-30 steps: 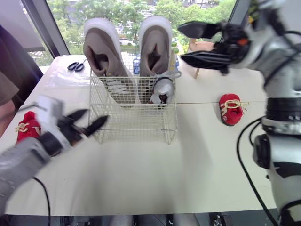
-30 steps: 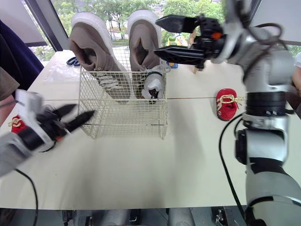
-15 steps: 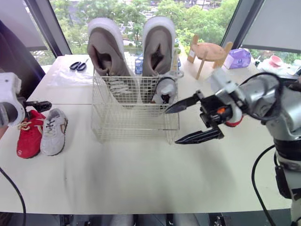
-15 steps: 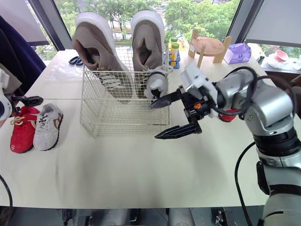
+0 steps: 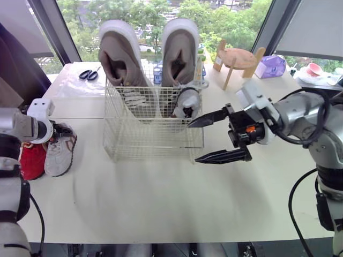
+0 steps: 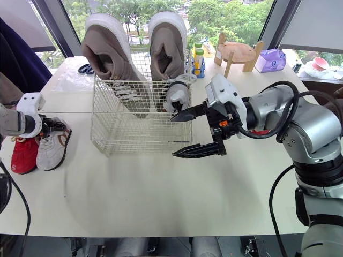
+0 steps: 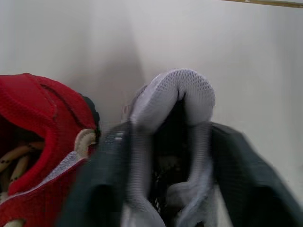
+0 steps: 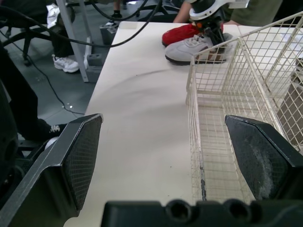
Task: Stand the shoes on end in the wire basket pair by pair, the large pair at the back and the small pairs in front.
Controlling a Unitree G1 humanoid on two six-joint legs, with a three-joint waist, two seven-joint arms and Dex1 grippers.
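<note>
At the table's left end, the left gripper had arrived over the loose grey shoe. Half a second earlier it hung further out, above the red shoe. In the wrist view its fingers stood apart on either side of the shoe's heel. It held nothing as far as could be judged, and the shoe lay flat on the table.

The right gripper had come down from above the basket within the last second. It hung wide open and empty, just off the basket's front right corner.

Both large shoes stood on end along the back of the basket. One small grey shoe stood at the right, in front of the large shoes. The change indicated that the fetch of its mate had begun, so the grey pair was half placed.

Clearances:
- The red shoe lay against the outer side of the loose grey shoe, near the table's left edge. A lift would need to go straight up to avoid dragging it.
- Bare table lay between the shoes and the basket and along its whole front.
- The basket's front left portion was vacant, with room beside the standing grey shoe.
- The rim would have to be cleared on entry.
- The right gripper sat close to the wire and was best kept still.
</note>
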